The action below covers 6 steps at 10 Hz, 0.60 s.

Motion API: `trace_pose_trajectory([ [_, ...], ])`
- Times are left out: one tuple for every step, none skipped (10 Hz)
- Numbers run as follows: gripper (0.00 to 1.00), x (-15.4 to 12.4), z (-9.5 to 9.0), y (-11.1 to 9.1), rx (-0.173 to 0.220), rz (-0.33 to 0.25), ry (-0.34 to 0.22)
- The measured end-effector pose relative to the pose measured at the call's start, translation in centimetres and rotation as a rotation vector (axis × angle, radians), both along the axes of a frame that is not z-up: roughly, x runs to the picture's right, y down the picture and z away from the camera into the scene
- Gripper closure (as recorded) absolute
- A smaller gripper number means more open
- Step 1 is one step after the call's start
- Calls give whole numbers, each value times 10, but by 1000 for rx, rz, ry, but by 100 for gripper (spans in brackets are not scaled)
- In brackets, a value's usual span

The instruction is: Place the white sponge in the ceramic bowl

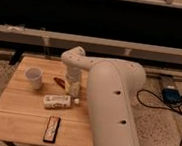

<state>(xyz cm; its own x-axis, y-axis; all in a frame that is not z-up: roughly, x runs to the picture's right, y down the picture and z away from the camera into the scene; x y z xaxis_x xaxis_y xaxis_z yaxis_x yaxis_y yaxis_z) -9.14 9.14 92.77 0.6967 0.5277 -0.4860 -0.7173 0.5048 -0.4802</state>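
My gripper [74, 89] points down at the middle of the wooden table [24, 111], on the end of the big white arm. Just below its tip, right of a bottle, a small off-white piece shows, which I take for the bottle's cap [76, 101]. I cannot tell whether the gripper touches the white sponge. Directly left of the gripper lies a low orange-red shape, a small, thin object [58, 81]. Most of it shows beside the arm.
A white cup [33, 77] stands at the table's left. A white labelled bottle [56, 101] lies on its side in front of the gripper. A black flat object [52, 129] lies near the front edge. The arm's thick body [112, 110] covers the table's right side.
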Motion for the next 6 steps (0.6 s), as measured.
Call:
trace_pose_trajectory([
  [62, 1, -1, 1, -2, 1, 4],
  [72, 3, -2, 2, -1, 1, 11],
  [84, 7, -5, 2, 2, 2, 20],
  [94, 8, -8, 0, 11, 3, 24],
  [98, 9, -11, -3, 24, 4, 22],
  [100, 9, -18, -12, 47, 1, 14],
])
